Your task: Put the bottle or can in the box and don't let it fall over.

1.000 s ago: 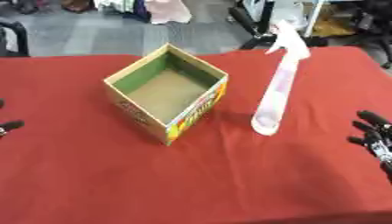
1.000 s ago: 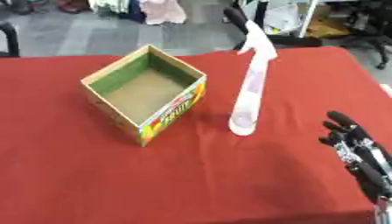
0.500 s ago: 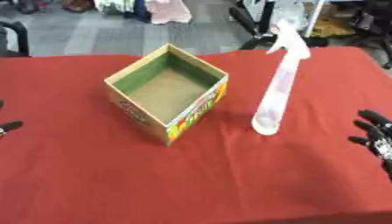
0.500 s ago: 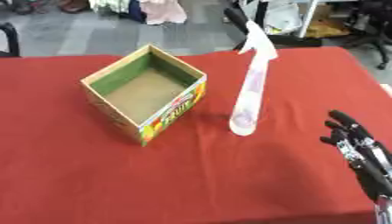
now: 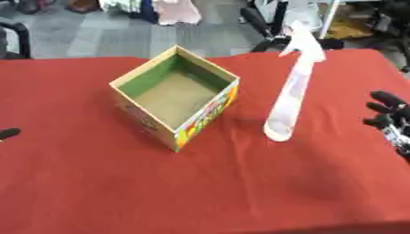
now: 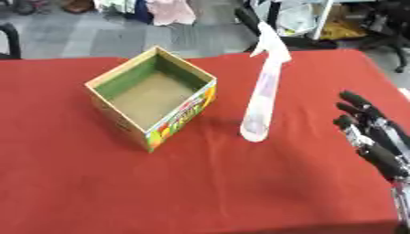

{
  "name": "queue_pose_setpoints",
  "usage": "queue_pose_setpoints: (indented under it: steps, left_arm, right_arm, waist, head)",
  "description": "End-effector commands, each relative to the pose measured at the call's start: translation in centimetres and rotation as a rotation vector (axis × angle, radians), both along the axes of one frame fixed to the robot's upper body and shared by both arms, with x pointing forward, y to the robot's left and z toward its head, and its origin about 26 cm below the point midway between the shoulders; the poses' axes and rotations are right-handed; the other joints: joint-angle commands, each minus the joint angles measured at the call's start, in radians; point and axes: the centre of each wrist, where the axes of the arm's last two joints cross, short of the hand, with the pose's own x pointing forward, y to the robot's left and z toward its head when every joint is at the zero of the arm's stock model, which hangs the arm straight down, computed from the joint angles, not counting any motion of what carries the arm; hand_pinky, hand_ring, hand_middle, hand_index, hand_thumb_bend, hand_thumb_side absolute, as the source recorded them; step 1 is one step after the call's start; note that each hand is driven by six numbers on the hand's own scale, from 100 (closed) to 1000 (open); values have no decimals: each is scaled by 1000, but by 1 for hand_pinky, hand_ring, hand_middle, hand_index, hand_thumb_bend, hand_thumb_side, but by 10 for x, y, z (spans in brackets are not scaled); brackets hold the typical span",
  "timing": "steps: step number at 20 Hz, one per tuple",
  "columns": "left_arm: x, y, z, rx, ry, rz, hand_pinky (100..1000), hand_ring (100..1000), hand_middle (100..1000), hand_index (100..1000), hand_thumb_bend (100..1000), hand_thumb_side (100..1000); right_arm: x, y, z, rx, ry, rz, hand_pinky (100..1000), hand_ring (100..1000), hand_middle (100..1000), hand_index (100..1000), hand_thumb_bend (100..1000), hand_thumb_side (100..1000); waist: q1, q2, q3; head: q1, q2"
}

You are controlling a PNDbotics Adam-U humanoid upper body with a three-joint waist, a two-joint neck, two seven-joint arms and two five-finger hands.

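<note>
right hand (image 5: 391,119) shows at the right edge of the left eye view, black fingers spread and straight, holding nothing, moving up above the red tablecloth (image 5: 240,192). at the far left edge a small dark tip of the left hand (image 5: 7,133) pokes in; whether its fingers are curled or straight cannot be told. the open cardboard box (image 5: 175,103) sits left of centre with one corner toward the camera, green inside walls, a colourful print on its right front side. the white spray bottle (image 5: 291,90) stands upright just right of the box, apart from it, nozzle at the top, base on the cloth.

right eye view shows more of the right hand (image 6: 374,137): fingers fanned out and relaxed, pointing up the table, well apart from the bottle. the bottle stands outside the box, between the box and that hand.
</note>
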Motion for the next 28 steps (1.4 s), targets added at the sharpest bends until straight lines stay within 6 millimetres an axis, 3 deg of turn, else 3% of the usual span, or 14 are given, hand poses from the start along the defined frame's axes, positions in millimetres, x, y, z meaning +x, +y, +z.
queue_pose_setpoints:
  steps: [1, 12, 28]
  left_arm:
    - [0, 3, 8, 26, -17, -11, 762, 1000, 1000, 1000, 295, 1000]
    - [0, 0, 4, 19, -16, -29, 762, 1000, 1000, 1000, 292, 1000]
    - [2, -4, 2, 13, -19, -58, 763, 1000, 1000, 1000, 291, 1000]
  right_arm:
    - [11, -9, 13, -47, -34, 5, 867, 1000, 1000, 999, 100, 517]
    - [51, 6, 21, -90, -28, 50, 872, 1000, 1000, 1000, 100, 519]
    - [82, 29, 42, -126, -66, 110, 879, 1000, 1000, 1000, 100, 511]
  waist:
    - [0, -10, 3]
    - [19, -13, 21]
    - [30, -12, 50]
  head:
    - [-6, -7]
    - [-22, -6]
    - [-51, -7]
